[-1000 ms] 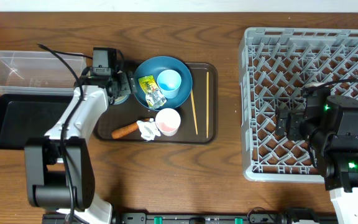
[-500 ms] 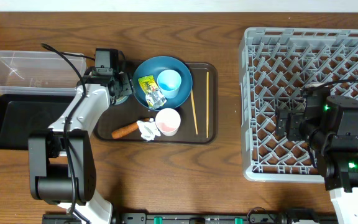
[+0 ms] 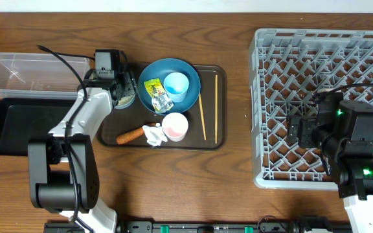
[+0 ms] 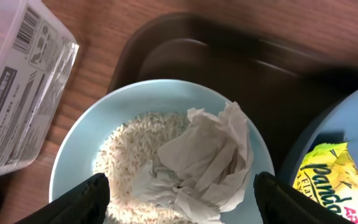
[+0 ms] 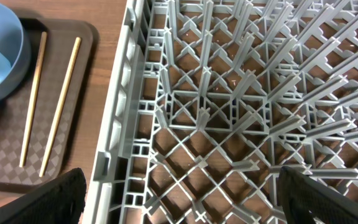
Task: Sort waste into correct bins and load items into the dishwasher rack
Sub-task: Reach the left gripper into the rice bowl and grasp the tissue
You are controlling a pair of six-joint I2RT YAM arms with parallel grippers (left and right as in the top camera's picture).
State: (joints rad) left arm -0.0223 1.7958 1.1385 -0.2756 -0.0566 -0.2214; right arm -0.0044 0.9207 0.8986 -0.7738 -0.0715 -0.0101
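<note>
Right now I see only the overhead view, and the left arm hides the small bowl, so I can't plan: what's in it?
Observer: Loose rice, with a crumpled tissue on top.
Operator: Is the left gripper holding anything?
Observer: No; its jaws stand open above the bowl, either side of the tissue.
Operator: And the right gripper?
Observer: Open too, empty, over the rack floor.

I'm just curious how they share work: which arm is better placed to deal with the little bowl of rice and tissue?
The left. The left claw, open, hangs right over the small light blue bowl; the right claw is away over the grey rack.
</note>
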